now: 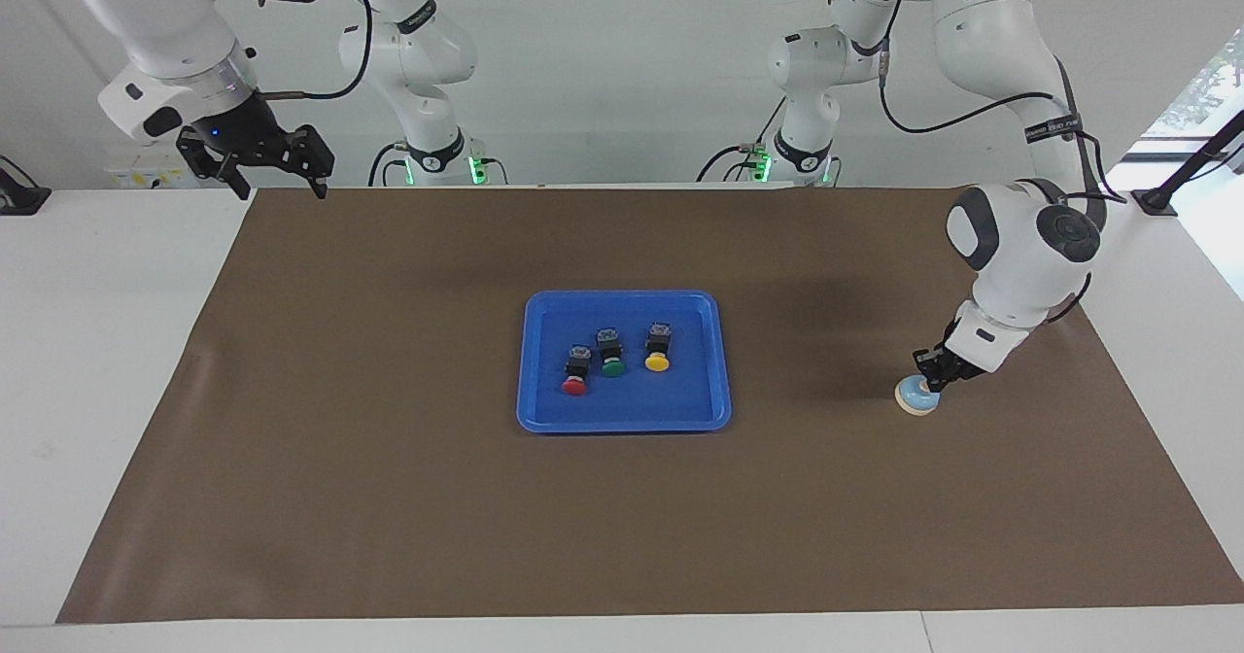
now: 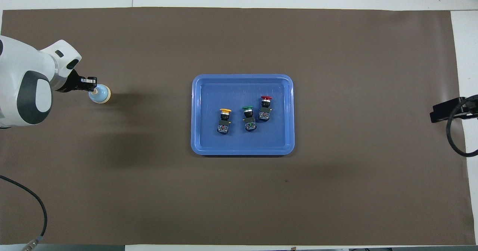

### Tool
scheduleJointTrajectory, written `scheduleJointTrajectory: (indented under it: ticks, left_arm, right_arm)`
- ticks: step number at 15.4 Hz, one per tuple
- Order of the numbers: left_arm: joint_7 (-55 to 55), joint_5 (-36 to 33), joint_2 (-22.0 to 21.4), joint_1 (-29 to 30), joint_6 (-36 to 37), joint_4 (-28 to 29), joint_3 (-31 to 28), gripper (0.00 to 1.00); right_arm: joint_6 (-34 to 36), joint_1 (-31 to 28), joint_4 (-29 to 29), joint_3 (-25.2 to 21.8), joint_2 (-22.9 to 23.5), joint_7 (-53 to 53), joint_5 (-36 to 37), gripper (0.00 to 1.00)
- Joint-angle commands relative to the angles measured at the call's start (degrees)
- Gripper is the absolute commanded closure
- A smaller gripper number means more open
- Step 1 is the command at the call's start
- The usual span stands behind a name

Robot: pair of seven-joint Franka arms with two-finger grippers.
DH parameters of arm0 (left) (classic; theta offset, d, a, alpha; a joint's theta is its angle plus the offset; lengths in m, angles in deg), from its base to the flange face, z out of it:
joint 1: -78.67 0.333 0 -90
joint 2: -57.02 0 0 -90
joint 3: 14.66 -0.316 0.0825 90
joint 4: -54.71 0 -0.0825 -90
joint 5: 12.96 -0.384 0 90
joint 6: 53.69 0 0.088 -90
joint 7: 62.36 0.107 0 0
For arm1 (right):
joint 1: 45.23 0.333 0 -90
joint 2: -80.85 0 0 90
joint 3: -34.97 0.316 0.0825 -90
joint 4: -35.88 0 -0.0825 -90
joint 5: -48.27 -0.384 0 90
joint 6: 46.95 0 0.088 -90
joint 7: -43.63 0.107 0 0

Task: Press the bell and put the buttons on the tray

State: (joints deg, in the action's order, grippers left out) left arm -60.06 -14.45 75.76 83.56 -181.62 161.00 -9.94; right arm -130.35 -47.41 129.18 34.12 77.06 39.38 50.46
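Right now the bell (image 1: 916, 397) sits on the brown mat (image 1: 622, 517) toward the left arm's end of the counter (image 1: 97, 342), its pale blue dome and cream base rim showing under the left hand (image 1: 933, 375). That hand comes down on it nearly straight, fingers pinched tight together with nothing between them, the tips resting on the top of the dome where the knob is. From above, the tips meet the knob at the dome's edge on the left arm's side.

Well away from that hand, at the middle of the mat, lies the blue tray (image 1: 544, 410). All three buttons lie inside it, on their sides, in a loose row, each with its cap pointing away from the robots. The yellow button (image 1: 658, 350) is the one closest to the left hand, the green button (image 1: 611, 353) is just beside it, and the red button (image 1: 576, 371) is the farthest from that hand, close to the green one. None of them touches the tray's rim.

Farther off again, the right hand (image 1: 277, 185) hangs high over the middle of the mat's edge at the right arm's end. Its fingers are spread wide and it carries nothing; that arm waits.
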Motion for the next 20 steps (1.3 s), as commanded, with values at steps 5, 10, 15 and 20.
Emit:
scheduleJointTrajectory:
  ticks: [5, 10, 15, 20]
  left_arm:
    - [-0.63, -1.41, 2.00, 0.03, -7.41, 2.24, -0.24, 1.00]
    - [-0.55, -1.41, 1.74, 0.21, -4.99, 1.21, -0.41, 1.00]
    - [-0.64, -1.41, 1.57, 0.03, 2.93, -6.18, -0.41, 1.00]
    - [-0.46, -1.32, -1.50, 0.21, 12.00, -13.48, -0.41, 1.00]
  right_arm:
    - [-0.10, -1.07, 0.91, 0.86, -0.78, -1.11, 0.63, 0.00]
    - [-0.10, -1.07, 0.91, 0.86, -0.78, -1.11, 0.63, 0.00]
    - [-0.10, -1.07, 0.91, 0.86, -0.78, -1.11, 0.63, 0.00]
    - [-0.10, -1.07, 0.91, 0.86, -0.78, -1.11, 0.63, 0.00]
